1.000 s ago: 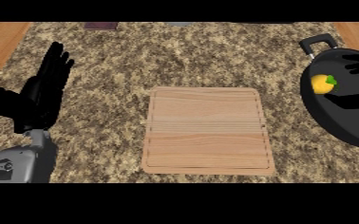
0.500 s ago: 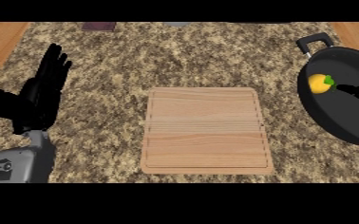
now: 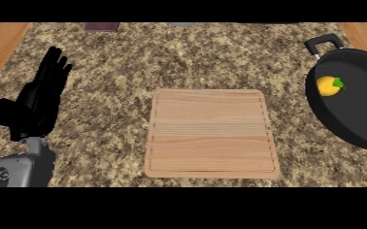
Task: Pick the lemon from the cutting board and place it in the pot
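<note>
The robot's black left hand [image 3: 39, 102] stood at the left edge of the head view, released, fingers straight and pointing up and away, grasping nothing and resting over the speckled brown granite tabletop [image 3: 179, 53]. Its grey forearm [image 3: 25, 167] came in below it from the lower left corner. The right hand did not show at all, so nothing could be said of its fingers.

The small yellow lemon [image 3: 328, 85] lay far to the right of that hand, well apart from it, already inside the round black pot [image 3: 351, 126] at the right edge of the view. It sat on the pot's dark floor towards the left side, with a bit of green on its right flank. It looked nearly round, so its long axis could not be told. The pot's black loop handle [image 3: 320, 43] stuck out on the far side.

Between the hand and the pot lay the pale square wooden cutting board [image 3: 211, 133], flat on the tabletop and bare, nearer to the hand than the pot was.

Judging from this, the placing looked done: the lemon was off the board and in the pot. The left hand had the whole board to cross, so the pot lay on the right arm's side.
</note>
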You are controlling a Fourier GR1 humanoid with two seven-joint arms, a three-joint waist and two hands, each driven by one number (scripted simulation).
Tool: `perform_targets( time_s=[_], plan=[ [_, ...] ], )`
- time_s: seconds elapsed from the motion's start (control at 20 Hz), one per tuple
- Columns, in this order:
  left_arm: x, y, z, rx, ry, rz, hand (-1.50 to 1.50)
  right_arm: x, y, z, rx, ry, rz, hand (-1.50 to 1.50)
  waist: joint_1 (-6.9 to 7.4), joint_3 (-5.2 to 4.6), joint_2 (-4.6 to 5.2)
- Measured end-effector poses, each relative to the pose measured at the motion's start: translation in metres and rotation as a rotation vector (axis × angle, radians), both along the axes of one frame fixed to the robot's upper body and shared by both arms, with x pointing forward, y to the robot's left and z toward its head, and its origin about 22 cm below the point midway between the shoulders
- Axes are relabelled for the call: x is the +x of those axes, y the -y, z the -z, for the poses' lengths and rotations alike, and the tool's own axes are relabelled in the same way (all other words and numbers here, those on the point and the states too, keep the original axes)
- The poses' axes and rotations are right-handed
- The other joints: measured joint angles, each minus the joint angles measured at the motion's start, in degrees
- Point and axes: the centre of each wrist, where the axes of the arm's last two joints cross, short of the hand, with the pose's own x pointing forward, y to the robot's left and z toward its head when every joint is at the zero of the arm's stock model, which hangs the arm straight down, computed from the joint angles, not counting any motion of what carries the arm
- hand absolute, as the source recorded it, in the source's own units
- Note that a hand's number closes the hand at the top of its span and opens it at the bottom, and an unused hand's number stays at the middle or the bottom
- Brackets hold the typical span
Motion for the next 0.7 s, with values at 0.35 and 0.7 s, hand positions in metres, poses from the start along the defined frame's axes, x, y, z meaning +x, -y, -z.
perform_targets(
  time_s=[0.35, 0.7],
  plan=[
    [0.008, -0.001, 0.0, 0.001, -0.003, 0.001, 0.0, -0.038, 0.032, -0.012, 0.002, -0.037, 0.028, -1.5, 0.04, 0.09, 0.15],
    [0.007, 0.0, 0.0, -0.005, 0.009, 0.003, 0.0, -0.062, 0.046, -0.012, -0.021, -0.07, 0.059, -1.5, 0.34, 0.22, 0.26]
  ],
)
